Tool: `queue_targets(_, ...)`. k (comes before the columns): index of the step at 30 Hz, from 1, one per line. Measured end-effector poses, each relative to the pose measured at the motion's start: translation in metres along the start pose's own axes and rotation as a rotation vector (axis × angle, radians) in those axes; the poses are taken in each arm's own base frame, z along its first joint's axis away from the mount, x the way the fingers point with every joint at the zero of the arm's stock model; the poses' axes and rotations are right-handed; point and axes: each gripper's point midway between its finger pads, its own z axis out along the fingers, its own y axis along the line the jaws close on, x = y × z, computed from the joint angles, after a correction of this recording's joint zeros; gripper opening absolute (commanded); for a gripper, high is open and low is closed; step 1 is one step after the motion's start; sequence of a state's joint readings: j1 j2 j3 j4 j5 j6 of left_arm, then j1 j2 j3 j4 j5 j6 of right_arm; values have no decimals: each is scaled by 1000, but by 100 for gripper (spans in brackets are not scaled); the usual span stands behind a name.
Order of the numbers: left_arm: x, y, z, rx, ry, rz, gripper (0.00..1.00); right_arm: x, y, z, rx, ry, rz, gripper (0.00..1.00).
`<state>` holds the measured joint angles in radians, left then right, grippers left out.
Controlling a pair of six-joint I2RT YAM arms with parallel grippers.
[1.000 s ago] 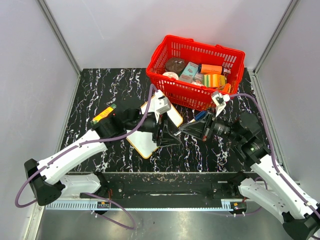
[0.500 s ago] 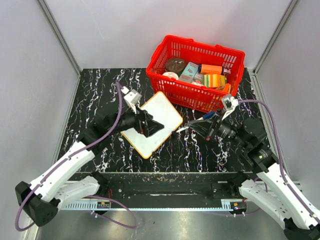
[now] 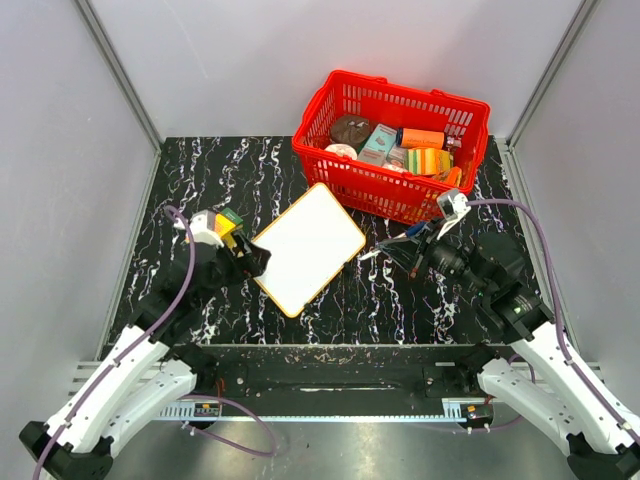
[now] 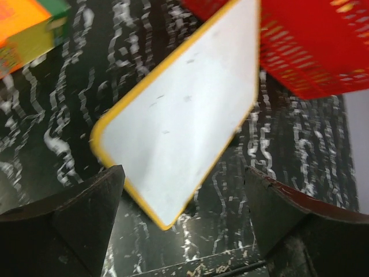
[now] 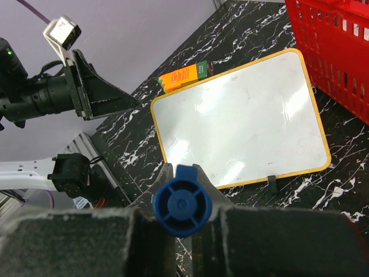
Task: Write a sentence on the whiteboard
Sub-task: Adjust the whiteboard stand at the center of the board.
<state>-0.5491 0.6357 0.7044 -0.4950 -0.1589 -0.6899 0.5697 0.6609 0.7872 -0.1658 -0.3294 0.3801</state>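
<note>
The whiteboard (image 3: 308, 248) lies flat and tilted on the black marbled table, just in front of the red basket. Its white face shows no lettering in any view, so the sentence is not in sight. The board also shows in the left wrist view (image 4: 190, 109) and the right wrist view (image 5: 242, 124). My left gripper (image 3: 255, 258) is open and empty at the board's left edge, its jaws wide apart (image 4: 184, 231). My right gripper (image 3: 412, 252) is to the right of the board, shut on a blue marker (image 5: 182, 208) seen end-on.
The red basket (image 3: 470, 150), full of packaged goods, stands at the back right, touching the board's far corner. A small orange and green box (image 3: 225, 222) lies left of the board, behind my left gripper. Grey walls enclose the table on three sides.
My left arm has pulled back from over the board to its left edge, uncovering it. My right gripper with the marker has drawn back a little to the right.
</note>
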Motion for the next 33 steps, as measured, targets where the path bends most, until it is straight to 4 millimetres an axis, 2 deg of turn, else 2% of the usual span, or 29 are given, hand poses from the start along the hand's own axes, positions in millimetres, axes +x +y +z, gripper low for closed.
queue_targets(6,33,50,5,-177,44,-106,85,3,-4,2,10,10,-19,0)
queue_targets(10,53,70,17,-203,66,-145,84,3,-5,3,13,14,-25,0)
queue_targets(13,61,77,27,-173,65,-171,82,4,-6,3,13,15,-30,0)
queue_targets(17,62,73,38,-67,29,-193,73,3,-5,2,11,12,-35,0)
queue_targets(24,57,57,55,102,-7,-190,42,1,-4,1,9,5,-41,0)
queue_targets(28,60,55,64,138,8,-186,19,1,-4,0,8,4,-42,0)
queue_targets(29,59,52,64,158,9,-191,5,1,-4,0,8,3,-42,0)
queue_targets(30,57,47,64,185,3,-191,0,1,-4,0,8,3,-42,0)
queue_targets(33,46,22,57,311,-28,-167,0,0,-3,-1,8,-1,-44,0)
